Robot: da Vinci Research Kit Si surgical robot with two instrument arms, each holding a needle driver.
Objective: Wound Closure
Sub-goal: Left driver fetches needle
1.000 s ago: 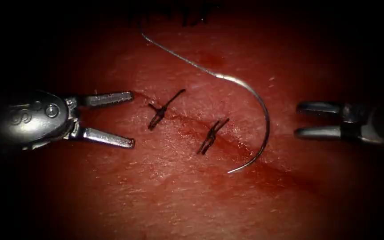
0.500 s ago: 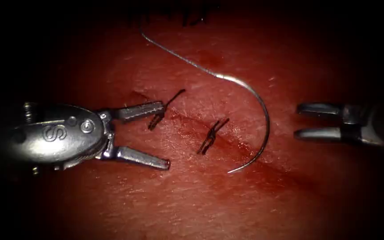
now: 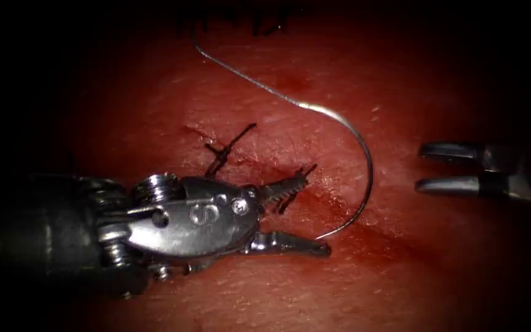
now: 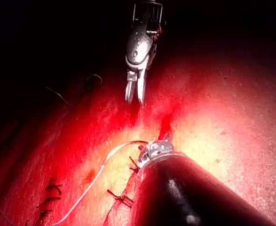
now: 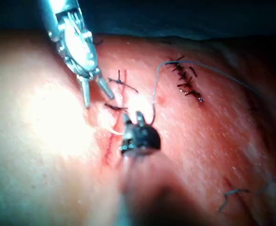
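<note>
Needle (image 3: 364,161), a thin steel half-circle, is lying free on the glistening, faintly ridged tissue (image 3: 228,289), across the cut (image 3: 259,165), its tip beside the left tool (image 3: 311,212). That tool's serrated metal jaws are gaping, holding nothing. Pale thread (image 3: 241,72) is trailing from the needle's blunt end. The right tool (image 3: 424,166) is hovering with jaws spread, empty. Two dark knotted stitches (image 3: 222,150) are crossing the cut.

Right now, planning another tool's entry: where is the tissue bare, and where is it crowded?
Bare: tissue below the left tool, and between needle and right tool. Crowded: around the cut, with two stitches, the needle tip and the left tool's open jaws.
</note>
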